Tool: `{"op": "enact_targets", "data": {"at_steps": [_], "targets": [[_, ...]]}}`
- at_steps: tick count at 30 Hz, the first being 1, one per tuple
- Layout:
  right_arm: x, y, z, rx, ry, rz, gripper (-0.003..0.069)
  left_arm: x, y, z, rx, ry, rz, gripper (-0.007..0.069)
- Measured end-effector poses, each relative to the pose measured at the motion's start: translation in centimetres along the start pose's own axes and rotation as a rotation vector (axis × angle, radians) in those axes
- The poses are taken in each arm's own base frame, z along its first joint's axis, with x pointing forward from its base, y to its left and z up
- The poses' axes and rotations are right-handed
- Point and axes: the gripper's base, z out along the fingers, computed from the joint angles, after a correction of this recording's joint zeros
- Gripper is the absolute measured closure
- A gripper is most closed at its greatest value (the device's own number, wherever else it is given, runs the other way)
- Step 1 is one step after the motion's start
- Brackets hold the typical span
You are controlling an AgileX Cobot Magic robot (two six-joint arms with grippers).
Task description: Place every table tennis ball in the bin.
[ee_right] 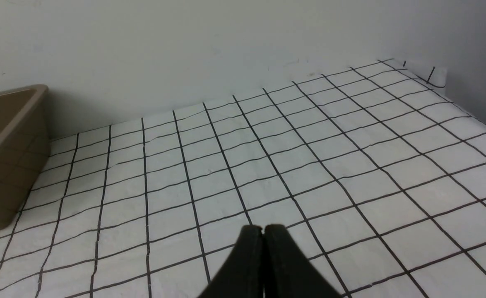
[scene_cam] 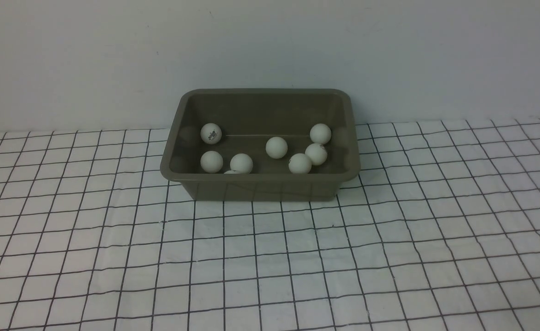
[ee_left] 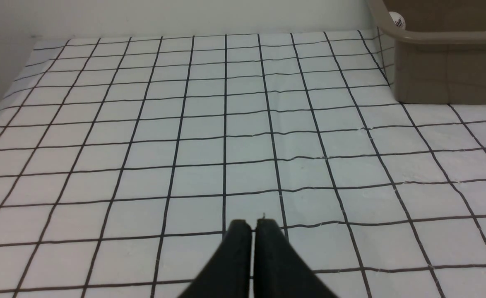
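Eight table tennis balls [scene_cam: 276, 147], small matte white spheres, all sit inside the bin [scene_cam: 261, 186]: three on its left side plus a sliver of one peeking over the near rim, one in the middle, three clustered on the right. One ball [scene_cam: 211, 133] shows a dark printed logo. The bin is a smooth olive-brown plastic tub, rectangular, with rounded corners, a flared rim and sloped walls, standing at the far middle of the table [scene_cam: 270, 266], on a white cloth gridded with thin black lines, slightly wrinkled. Left end effector [ee_left: 251, 227]: black tapered fingers pressed together, empty, above the cloth. Right end effector [ee_right: 263, 230]: likewise closed, gripping nothing.
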Motion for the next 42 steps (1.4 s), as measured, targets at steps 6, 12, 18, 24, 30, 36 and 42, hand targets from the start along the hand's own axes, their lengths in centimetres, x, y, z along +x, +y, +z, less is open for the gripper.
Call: {"op": "enact_targets", "data": {"at_steps": [6,12,18,24,30,36,42], "targets": [[0.12,0.24,-0.01,-0.026,0.016,0.013,0.0676,0.00,0.00,0.00,0.000,0.000,0.000,0.0629],[0.23,0.71,-0.05,-0.079,0.026,-0.117,0.0676,0.01,0.00,0.00,0.000,0.001,-0.001,0.0629],[0.27,0.90,-0.06,-0.100,0.026,-0.170,0.0676,0.02,0.00,0.00,0.000,0.002,-0.001,0.0629],[0.27,0.91,-0.07,-0.102,0.026,-0.170,0.0676,0.02,0.00,0.00,0.000,0.002,-0.001,0.0629],[0.27,0.91,-0.07,-0.102,0.026,-0.169,0.0676,0.02,0.00,0.00,0.000,0.002,-0.001,0.0629],[0.27,0.91,-0.07,-0.102,0.026,-0.169,0.0676,0.02,0.00,0.00,0.000,0.002,-0.001,0.0629],[0.27,0.91,-0.07,-0.102,0.026,-0.169,0.0676,0.02,0.00,0.00,0.000,0.002,-0.001,0.0629]]}}
